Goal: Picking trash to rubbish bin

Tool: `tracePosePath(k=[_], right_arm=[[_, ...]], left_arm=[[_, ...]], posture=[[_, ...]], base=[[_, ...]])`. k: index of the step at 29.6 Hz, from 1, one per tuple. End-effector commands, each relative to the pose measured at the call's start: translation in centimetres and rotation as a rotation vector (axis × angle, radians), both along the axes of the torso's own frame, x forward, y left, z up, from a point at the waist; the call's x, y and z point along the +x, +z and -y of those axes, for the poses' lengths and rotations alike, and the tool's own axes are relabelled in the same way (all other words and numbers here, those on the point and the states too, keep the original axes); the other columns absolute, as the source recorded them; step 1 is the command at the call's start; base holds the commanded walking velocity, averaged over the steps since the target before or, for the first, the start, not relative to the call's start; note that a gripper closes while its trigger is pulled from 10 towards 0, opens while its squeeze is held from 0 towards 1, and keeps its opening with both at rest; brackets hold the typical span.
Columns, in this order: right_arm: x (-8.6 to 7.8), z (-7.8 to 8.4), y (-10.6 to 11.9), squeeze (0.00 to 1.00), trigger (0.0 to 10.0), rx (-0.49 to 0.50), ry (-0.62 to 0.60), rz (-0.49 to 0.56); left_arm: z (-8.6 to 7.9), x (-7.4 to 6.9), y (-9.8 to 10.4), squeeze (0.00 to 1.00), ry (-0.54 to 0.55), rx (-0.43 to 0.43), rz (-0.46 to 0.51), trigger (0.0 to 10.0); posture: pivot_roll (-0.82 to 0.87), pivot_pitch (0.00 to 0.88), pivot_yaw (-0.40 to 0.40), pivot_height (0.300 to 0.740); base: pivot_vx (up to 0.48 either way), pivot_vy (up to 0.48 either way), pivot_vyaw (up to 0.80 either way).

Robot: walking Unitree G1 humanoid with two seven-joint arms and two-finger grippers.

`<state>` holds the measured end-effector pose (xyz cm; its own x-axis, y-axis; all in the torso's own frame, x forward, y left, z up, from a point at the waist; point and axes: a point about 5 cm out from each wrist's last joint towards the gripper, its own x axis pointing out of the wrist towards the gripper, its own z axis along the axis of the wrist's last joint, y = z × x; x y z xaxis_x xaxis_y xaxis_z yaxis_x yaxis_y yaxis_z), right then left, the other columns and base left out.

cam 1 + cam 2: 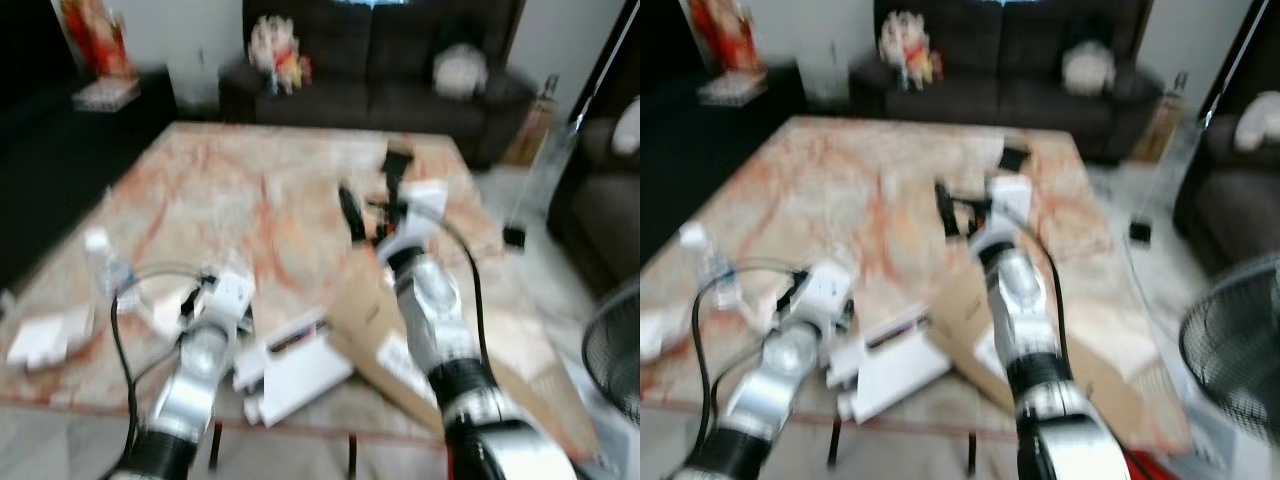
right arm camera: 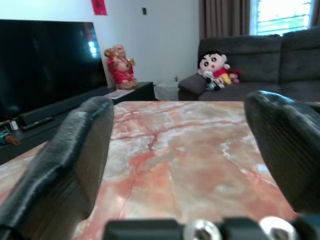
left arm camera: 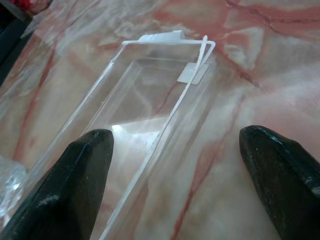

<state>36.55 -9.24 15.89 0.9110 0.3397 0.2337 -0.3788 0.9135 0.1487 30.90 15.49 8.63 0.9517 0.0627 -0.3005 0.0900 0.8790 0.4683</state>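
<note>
Marble table (image 1: 250, 190) with red veins, dark sofa (image 1: 380, 60) at 12 o'clock, plush toy (image 1: 278, 50) on its seat. Head views blurred: flattened cardboard (image 1: 370, 320) and white box (image 1: 290, 365) near the front edge, plastic bottle (image 1: 105, 265) at 9 o'clock. Left wrist view sharper: clear plastic tray (image 3: 150, 100) lying flat on the marble, long axis running away from the camera toward 12 o'clock. Left gripper (image 3: 175, 165) low over the tray's near end, fingers (image 3: 75, 185) spread wide, one over the tray. Right gripper (image 2: 185, 140) raised above the table, fingers apart, holding nothing; television (image 2: 45, 65) and red figurine (image 2: 119, 65) beyond.
</note>
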Motion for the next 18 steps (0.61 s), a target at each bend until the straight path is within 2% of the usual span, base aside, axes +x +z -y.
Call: tracePosePath(k=[1,10,14,15,16,18], right_arm=[[0.1,0.0,0.5,0.0,10.0,0.005,0.006,0.013],[0.1,0.0,0.6,0.0,10.0,0.004,0.012,0.012],[0.1,-0.1,0.7,0.0,10.0,0.003,0.018,0.012],[0.1,-0.1,0.7,0.0,10.0,0.002,0.019,0.012],[0.1,0.0,0.7,0.0,10.0,0.001,0.019,0.013],[0.1,0.0,0.7,0.0,10.0,0.0,0.02,0.012]], left_arm=[[-0.3,0.3,0.5,0.0,0.018,0.026,0.002,10.0],[-1.0,0.6,0.8,0.0,0.029,0.025,0.018,10.0],[-1.8,1.7,2.2,0.0,0.042,0.01,0.097,10.0],[-2.1,1.9,2.6,0.0,0.054,-0.012,0.116,10.0],[-2.5,2.2,2.8,0.0,0.086,-0.125,0.129,10.0],[-2.9,2.2,2.9,0.0,0.105,-0.172,0.135,10.0]], posture=[[0.02,0.013,-0.063,0.74],[0.03,0.02,-0.074,0.74],[0.02,0.024,-0.078,0.74],[0.02,0.024,-0.078,0.74],[0.02,0.025,-0.079,0.74],[0.02,0.025,-0.079,0.74]], base=[[0.0,0.0,0.0],[0.0,0.0,0.0],[0.0,0.0,0.0],[0.0,0.0,0.0],[0.0,0.0,0.0],[0.0,0.0,0.0]])
